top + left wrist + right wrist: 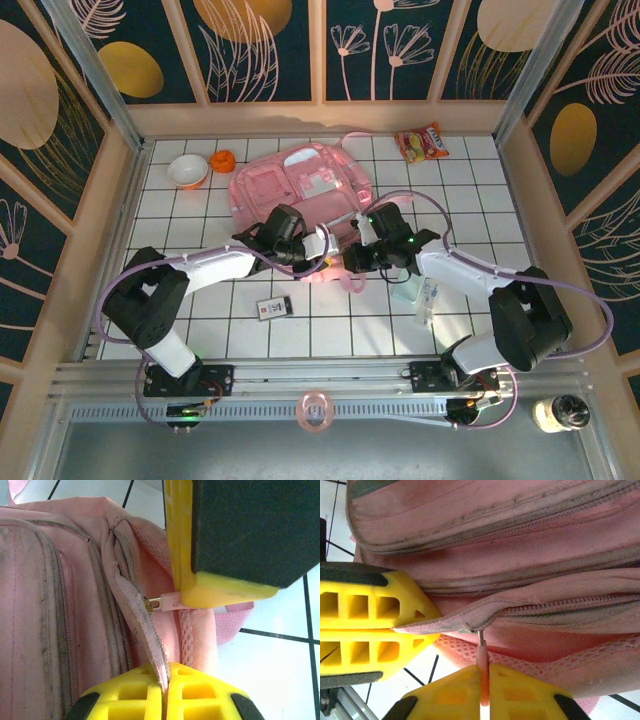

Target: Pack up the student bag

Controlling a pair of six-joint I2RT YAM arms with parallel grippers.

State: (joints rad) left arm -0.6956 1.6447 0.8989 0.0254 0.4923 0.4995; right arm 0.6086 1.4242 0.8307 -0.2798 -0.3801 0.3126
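Robot lab cell here: white gridded worktop (480,215), dark floral wall panels (260,50) in pale wood frames, aluminium rail (320,372) along the bottom of frame, left arm (215,272) and right arm (460,275) bolted on.

Nothing is legible; print on the snack packet (421,143) and small box (274,308) is too small.

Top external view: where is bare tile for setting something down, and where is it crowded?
Bare: tiles right of the pale-pink soft backpack, below the orange snack packet; tiles left, below the white bowl. Crowded: the backpack's near edge, where left gripper and right gripper both pinch it.
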